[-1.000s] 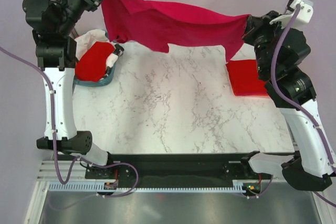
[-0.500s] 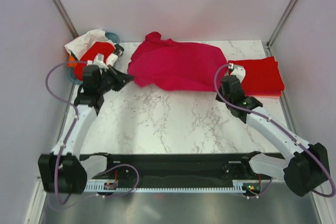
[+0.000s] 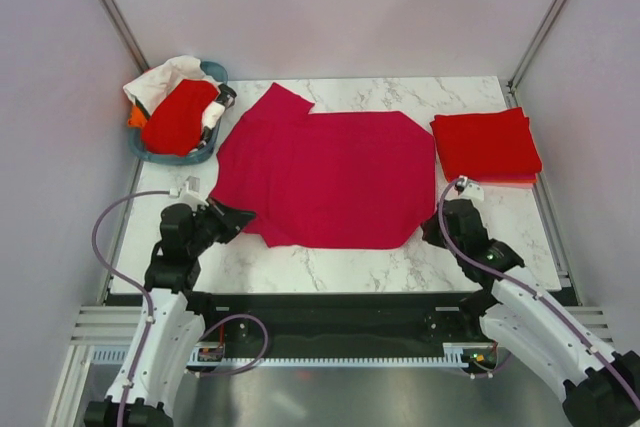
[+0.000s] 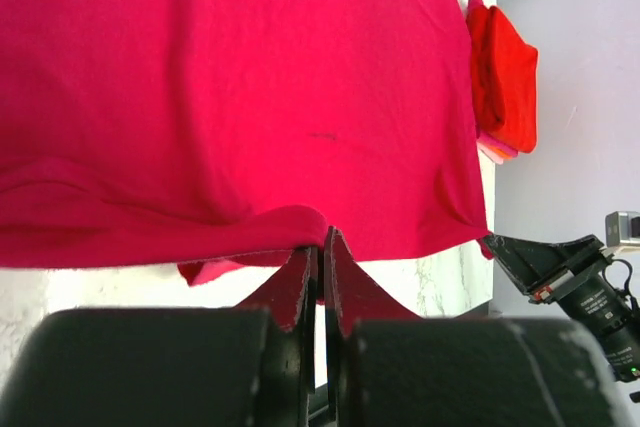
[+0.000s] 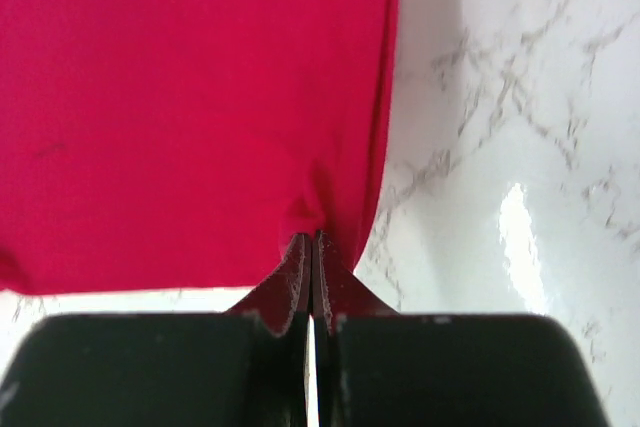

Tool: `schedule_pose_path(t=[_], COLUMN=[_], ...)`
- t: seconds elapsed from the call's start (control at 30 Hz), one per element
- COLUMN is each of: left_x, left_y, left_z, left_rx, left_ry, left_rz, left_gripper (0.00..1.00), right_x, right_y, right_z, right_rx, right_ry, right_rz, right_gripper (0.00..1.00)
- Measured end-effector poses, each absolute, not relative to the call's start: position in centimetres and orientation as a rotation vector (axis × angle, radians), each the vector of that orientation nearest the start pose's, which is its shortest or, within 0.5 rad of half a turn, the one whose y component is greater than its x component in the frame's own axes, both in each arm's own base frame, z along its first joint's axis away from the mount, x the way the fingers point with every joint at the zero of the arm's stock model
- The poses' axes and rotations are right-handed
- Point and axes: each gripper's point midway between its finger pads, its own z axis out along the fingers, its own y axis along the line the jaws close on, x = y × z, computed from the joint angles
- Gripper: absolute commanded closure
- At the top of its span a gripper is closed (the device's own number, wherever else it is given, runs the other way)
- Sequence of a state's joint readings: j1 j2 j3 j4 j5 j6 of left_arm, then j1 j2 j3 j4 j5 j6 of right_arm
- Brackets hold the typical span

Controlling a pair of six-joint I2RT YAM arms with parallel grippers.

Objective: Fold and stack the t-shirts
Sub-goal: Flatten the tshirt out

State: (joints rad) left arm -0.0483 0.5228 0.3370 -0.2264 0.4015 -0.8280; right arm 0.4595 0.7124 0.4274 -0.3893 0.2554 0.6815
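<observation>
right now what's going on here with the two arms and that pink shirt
The crimson-pink t-shirt lies spread flat on the table, not yet folded. The left gripper and right gripper are each shut on its near hem, one per corner. A folded red t-shirt sits at the far right; another red shirt lies in the teal basket, far left.
</observation>
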Motion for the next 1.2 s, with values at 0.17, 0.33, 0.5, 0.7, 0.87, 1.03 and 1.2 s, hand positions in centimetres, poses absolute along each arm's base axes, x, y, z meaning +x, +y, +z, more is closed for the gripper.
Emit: schedule_pose_path(t=[0.17, 0.33, 0.5, 0.7, 0.87, 1.03, 1.2], left_x=[21.9, 21.8, 22.5, 24.1, 25.5, 26.6, 28.3], left_y=[-10.7, -10.5, -9.8, -9.3, -8.8, -8.6, -8.4], left_z=[13.9, 13.4, 12.5, 15.4, 18.3, 18.4, 17.6], left_rx=[-0.527, -0.548, -0.611, -0.612, -0.605, -0.621, -0.657], left_ry=[1.997, 2.012, 2.066, 2.029, 1.971, 1.985, 2.033], left_rz=[-0.950, -0.932, -0.875, -0.839, -0.816, -0.798, -0.766], left_gripper=[0.98, 0.98, 0.98, 0.98, 0.98, 0.98, 0.98], right_x=[21.0, 20.8, 21.8, 24.2, 25.3, 26.0, 27.9], right_y=[9.5, 9.2, 8.6, 7.9, 7.6, 7.1, 6.7], right_z=[8.9, 8.9, 8.1, 8.3, 7.3, 6.8, 7.7], right_rx=[0.412, 0.437, 0.441, 0.426, 0.420, 0.435, 0.474], right_ry=[2.231, 2.232, 2.317, 2.350, 2.367, 2.371, 2.341], right_rz=[0.412, 0.401, 0.264, 0.096, 0.015, -0.027, -0.033], right_gripper=[1.00, 1.00, 1.00, 1.00, 1.00, 1.00, 1.00])
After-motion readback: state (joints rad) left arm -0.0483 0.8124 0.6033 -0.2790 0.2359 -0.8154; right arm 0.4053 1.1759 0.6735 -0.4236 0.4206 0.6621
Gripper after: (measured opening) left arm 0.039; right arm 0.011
